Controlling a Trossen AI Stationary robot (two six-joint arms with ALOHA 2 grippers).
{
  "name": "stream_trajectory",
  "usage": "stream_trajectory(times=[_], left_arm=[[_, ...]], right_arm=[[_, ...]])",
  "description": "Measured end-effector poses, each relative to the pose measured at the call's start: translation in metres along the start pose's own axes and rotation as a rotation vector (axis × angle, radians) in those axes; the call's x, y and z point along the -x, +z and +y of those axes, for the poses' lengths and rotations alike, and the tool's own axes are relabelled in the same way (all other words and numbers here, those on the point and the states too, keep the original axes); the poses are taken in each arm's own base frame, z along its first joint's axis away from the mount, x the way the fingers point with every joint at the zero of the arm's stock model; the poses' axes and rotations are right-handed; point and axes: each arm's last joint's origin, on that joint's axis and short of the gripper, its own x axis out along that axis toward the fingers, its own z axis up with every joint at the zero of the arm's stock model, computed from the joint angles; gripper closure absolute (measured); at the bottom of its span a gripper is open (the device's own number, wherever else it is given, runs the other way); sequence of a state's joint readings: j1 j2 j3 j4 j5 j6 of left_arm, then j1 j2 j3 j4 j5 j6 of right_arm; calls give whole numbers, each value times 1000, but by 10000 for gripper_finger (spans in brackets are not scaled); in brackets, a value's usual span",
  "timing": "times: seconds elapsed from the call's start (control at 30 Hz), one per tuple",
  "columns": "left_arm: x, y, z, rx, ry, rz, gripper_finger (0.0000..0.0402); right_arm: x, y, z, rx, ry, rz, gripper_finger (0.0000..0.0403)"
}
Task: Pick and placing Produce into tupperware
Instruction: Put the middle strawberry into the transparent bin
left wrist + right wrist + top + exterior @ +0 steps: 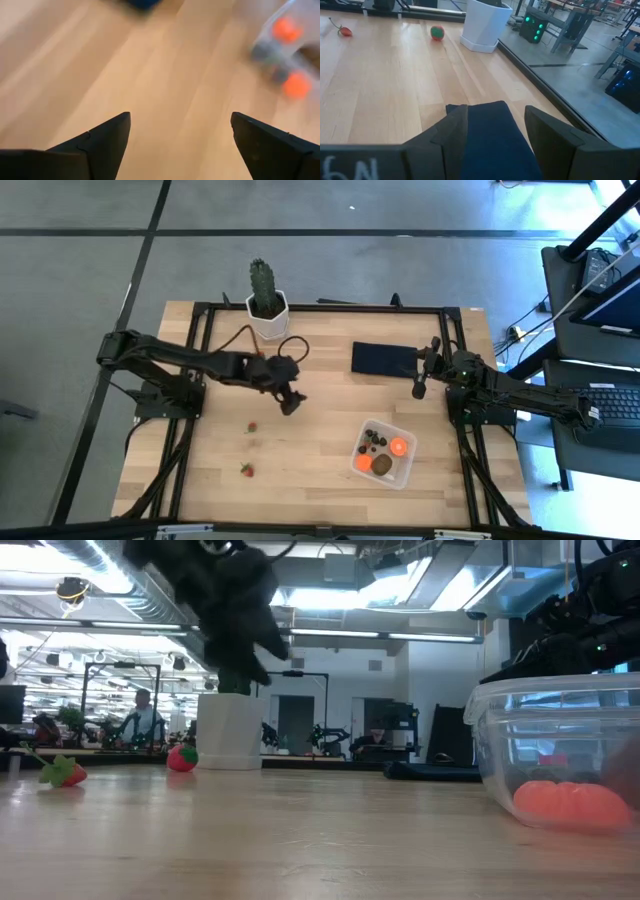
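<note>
The clear tupperware stands on the table's near right part and holds orange balls, a brown oval and dark berries. Two red strawberries lie on the wood to its left, one nearer the middle and one nearer the near edge. My left gripper hangs open over bare wood at mid-table, just beyond the first strawberry; its wrist view shows nothing between its fingers. My right gripper is open above the right end of the flat black rectangle.
A green cactus in a white pot stands near the far edge, behind the left arm. The black rectangle lies flat right of it. Bare wood lies between the strawberries and the tupperware. A person sits in the room behind.
</note>
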State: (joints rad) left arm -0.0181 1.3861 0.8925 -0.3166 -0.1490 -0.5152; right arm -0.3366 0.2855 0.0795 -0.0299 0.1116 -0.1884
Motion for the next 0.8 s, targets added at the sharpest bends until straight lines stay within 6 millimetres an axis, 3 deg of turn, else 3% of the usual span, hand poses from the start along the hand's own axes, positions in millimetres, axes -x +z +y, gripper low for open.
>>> stream_trajectory(times=[0.23,0.37,0.8], left_arm=[[43,1,2,272,284,403,89],[50,-10,2,372,340,527,99],[55,-26,-21,415,341,550,104]], right_arm=[[0,0,0,-1,0,0,205],[0,0,0,0,0,0,205],[0,0,0,2,0,0,205]])
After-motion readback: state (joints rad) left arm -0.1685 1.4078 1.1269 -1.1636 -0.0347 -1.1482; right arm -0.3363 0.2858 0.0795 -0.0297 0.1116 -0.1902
